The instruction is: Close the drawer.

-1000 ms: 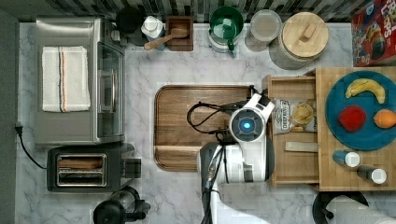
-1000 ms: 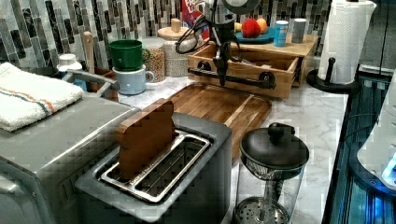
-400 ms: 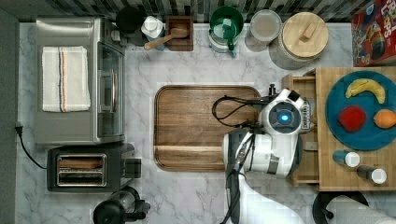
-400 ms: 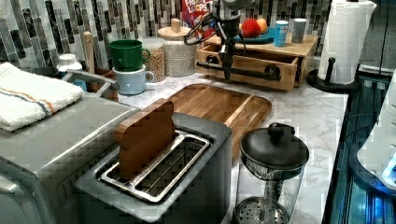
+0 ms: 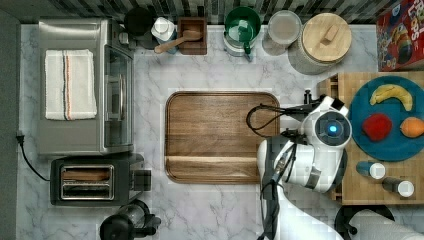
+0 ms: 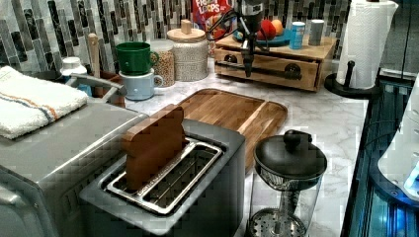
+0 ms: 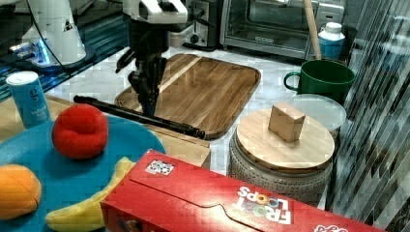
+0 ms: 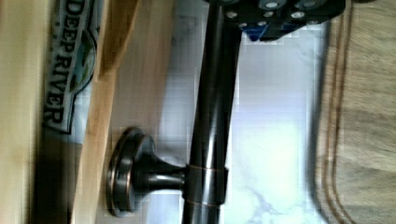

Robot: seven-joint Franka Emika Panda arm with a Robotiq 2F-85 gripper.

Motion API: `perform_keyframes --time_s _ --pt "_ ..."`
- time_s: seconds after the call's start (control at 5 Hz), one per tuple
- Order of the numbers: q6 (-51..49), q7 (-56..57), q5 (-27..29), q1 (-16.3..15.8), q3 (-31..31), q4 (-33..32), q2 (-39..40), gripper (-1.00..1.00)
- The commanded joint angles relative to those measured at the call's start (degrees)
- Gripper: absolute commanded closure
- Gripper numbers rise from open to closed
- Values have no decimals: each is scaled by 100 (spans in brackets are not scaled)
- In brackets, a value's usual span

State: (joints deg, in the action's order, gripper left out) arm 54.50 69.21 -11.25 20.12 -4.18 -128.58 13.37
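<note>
Drawer (image 6: 269,66): we see its light-wood front nearly flush under the butcher-block top (image 6: 291,49), at the far end of the marble counter (image 6: 321,118) in the left view; in the wrist view a narrow gap shows at its top edge with a printed packet (image 8: 70,65) inside.
Cutting board (image 5: 220,136): it lies flat on the counter, just beside the drawer front, on the top view's left of it.
Arm (image 5: 305,160): white, we find it reaching over the drawer front in the top view.
Blue plate (image 7: 72,183): it sits on the butcher-block top with red, orange and yellow fruit.
Handle (image 8: 212,116): a dark bar on round mounts along the drawer front.
Gripper (image 7: 147,99): it points down at the handle; its fingers are closed.
</note>
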Motion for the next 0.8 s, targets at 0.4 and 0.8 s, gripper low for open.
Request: perform_keyframes --time_s 0.4,0.8 --pt "629 453 -358 502 -701 1222 372 100" --pt "296 -459 -974 179 -819 1091 132 100"
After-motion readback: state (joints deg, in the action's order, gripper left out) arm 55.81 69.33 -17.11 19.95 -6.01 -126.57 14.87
